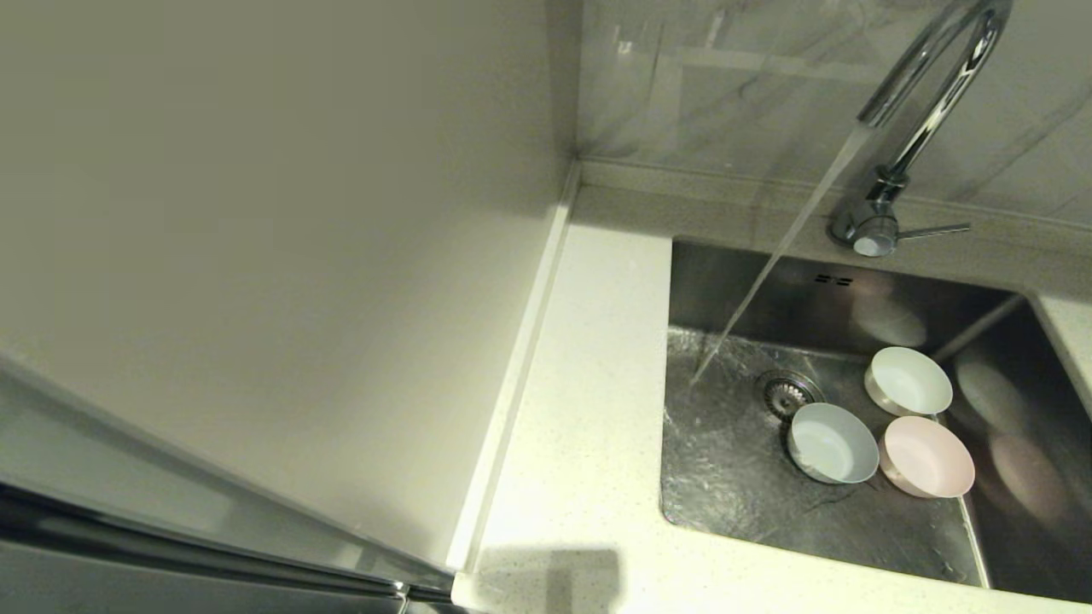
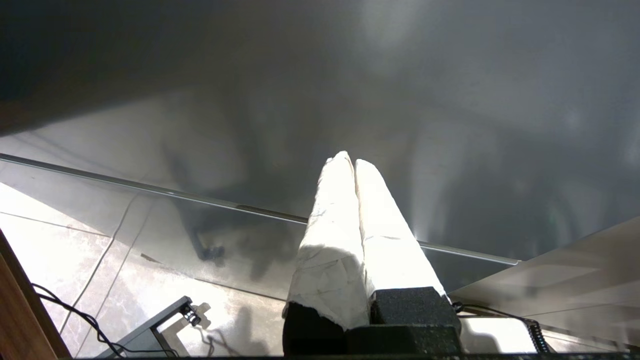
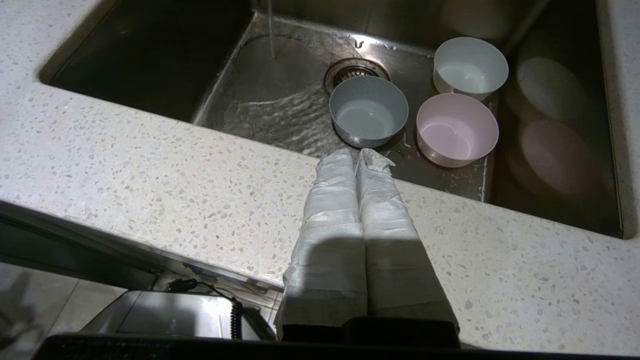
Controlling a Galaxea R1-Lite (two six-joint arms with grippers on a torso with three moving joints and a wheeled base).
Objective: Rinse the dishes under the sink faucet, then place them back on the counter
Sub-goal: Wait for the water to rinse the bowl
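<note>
Three small bowls stand upright in the steel sink (image 1: 734, 477), right of the drain (image 1: 787, 394): a white bowl (image 1: 909, 380) at the back, a blue-grey bowl (image 1: 832, 442) beside the drain, a pink bowl (image 1: 926, 456) to its right. Water runs from the chrome faucet (image 1: 926, 102) onto the sink floor left of the drain, missing the bowls. My right gripper (image 3: 354, 154) is shut and empty, over the counter's (image 3: 150, 165) front strip, short of the blue-grey bowl (image 3: 368, 110). My left gripper (image 2: 349, 161) is shut, parked low by a glossy grey panel. Neither arm shows in the head view.
A wide strip of white speckled counter (image 1: 589, 409) lies left of the sink, bounded by a raised rim (image 1: 512, 384) and a tall pale wall. The faucet's lever (image 1: 934, 230) points right. A tiled backsplash stands behind the sink.
</note>
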